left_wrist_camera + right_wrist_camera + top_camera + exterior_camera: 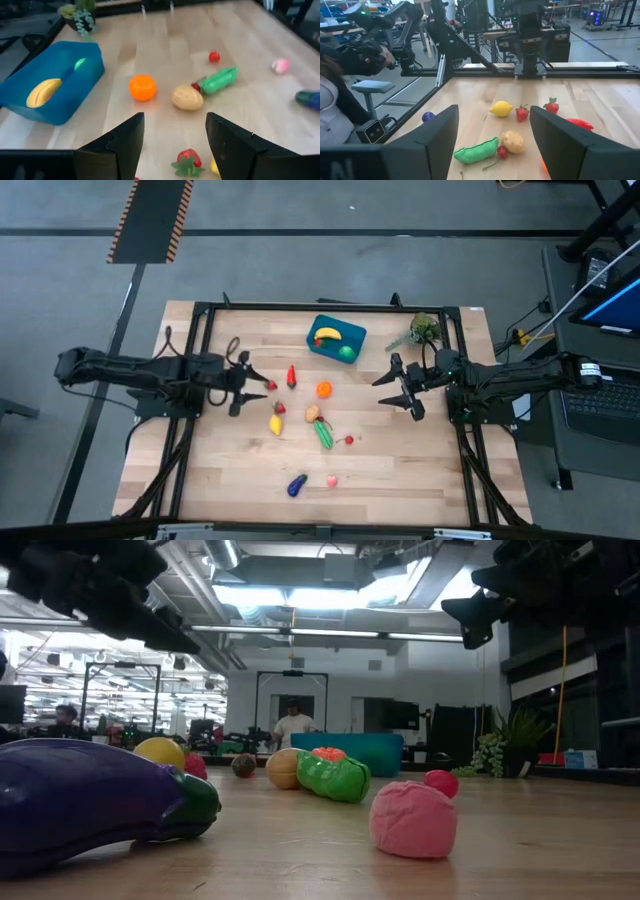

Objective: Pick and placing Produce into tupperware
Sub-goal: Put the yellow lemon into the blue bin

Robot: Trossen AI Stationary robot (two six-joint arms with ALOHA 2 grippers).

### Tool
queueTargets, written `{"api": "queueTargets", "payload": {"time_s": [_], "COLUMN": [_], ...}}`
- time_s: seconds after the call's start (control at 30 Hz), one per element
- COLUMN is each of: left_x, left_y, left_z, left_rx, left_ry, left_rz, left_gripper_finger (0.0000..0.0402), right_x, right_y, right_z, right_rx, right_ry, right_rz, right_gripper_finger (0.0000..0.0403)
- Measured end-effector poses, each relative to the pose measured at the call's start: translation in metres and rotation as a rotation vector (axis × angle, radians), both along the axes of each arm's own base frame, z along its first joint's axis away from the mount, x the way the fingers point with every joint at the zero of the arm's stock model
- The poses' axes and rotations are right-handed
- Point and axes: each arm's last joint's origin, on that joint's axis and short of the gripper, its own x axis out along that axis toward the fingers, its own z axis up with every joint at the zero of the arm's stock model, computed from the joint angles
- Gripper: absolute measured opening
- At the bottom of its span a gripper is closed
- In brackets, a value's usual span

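Altogether three pieces in tupperware (322, 346), ten produce (323, 389) outside

Toy produce scattered on the table, teal tupperware (336, 338) at the far edge.

The tub holds a banana (327, 334), a small red piece and a green piece (346, 352); nearer lie a red pepper (291, 375), orange (324, 389), lemon (275, 424), potato (312, 413), pea pod (324, 434), eggplant (296, 485) and a pink piece (331, 480).

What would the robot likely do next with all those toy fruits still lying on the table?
Probably lower the open left gripper onto the strawberry just ahead of its fingers. The blue tub holds only a banana, a small red piece and a green piece; both grippers are empty.
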Motion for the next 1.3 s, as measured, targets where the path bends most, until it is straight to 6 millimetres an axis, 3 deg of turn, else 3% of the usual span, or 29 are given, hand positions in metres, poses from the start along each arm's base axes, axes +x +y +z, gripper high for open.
{"api": "queueTargets", "payload": {"time_s": [0.23,0.47,0.6,0.83,1.3], "left_x": [0.029,0.048,0.053,0.067,0.103], "left_y": [-0.02,-0.032,-0.042,-0.072,-0.106], "left_z": [0.019,0.045,0.052,0.04,0.021], "left_rx": [0.132,0.047,0.106,0.269,0.599], "left_ry": [0.2,0.235,0.26,0.378,0.849], "left_rz": [0.032,0.162,0.096,-0.096,-0.47], "left_gripper_finger": [0.0206,0.0206,0.0206,0.0206,0.0206], "right_x": [0.0,0.0,0.0,0.0,0.0], "right_y": [0.0,0.0,0.0,0.0,0.0], "right_z": [0.0,-0.002,-0.004,-0.006,-0.006], "right_rx": [0.002,0.003,0.003,0.004,0.03], "right_ry": [0.004,0.025,0.046,0.066,0.072], "right_rz": [0.0,0.0,0.0,0.001,-0.001], "right_gripper_finger": [0.0248,0.0248,0.0248,0.0248,0.0248]}}
